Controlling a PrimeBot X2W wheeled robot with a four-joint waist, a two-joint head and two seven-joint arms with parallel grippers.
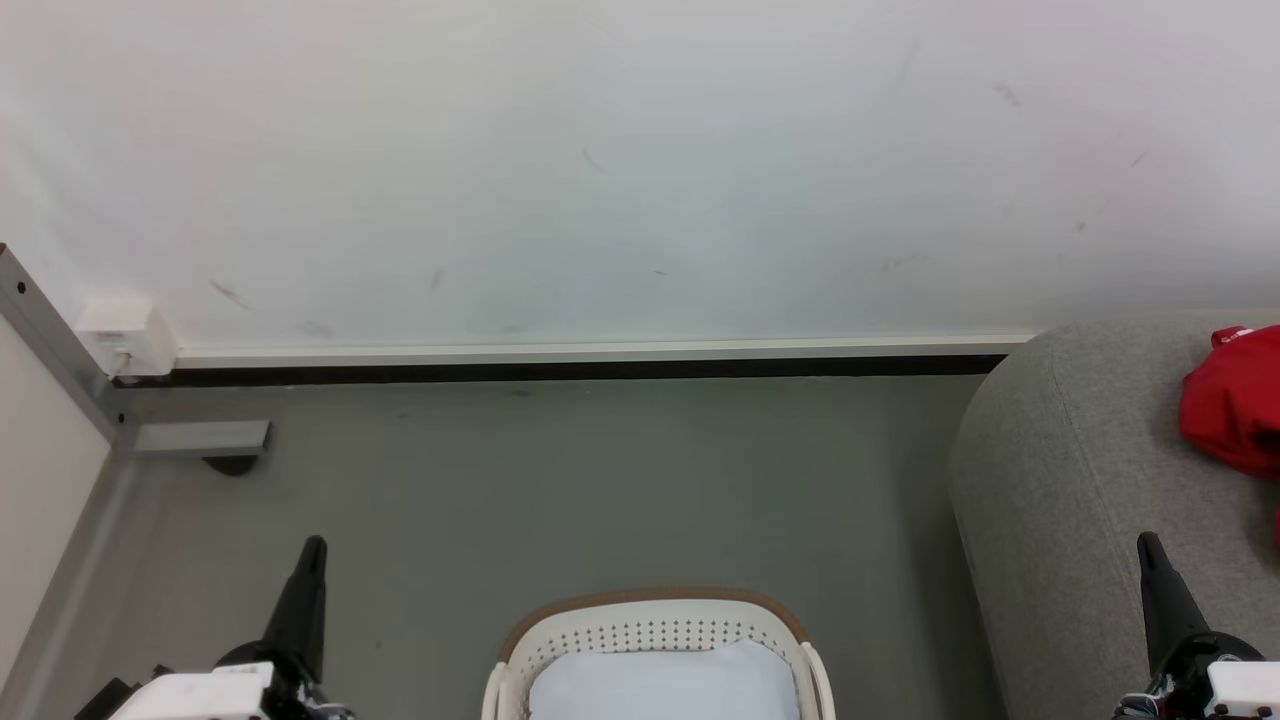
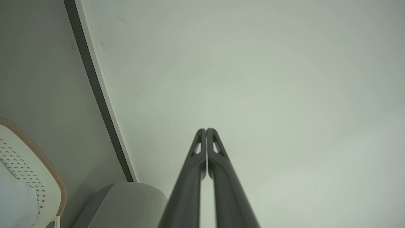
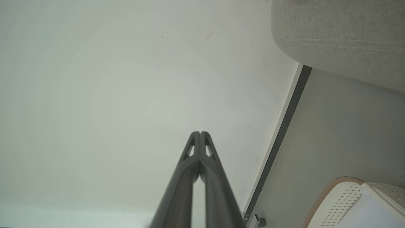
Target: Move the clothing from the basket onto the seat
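My left gripper [image 1: 312, 548] and right gripper [image 1: 1149, 545], both clenched empty, flank the basket [image 1: 650, 600]; the sofa [image 1: 1060, 480] lies right

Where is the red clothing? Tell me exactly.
In the head view, the red clothing lies on the grey seat at the far right edge of the picture, to the right of the basket and above the right gripper.
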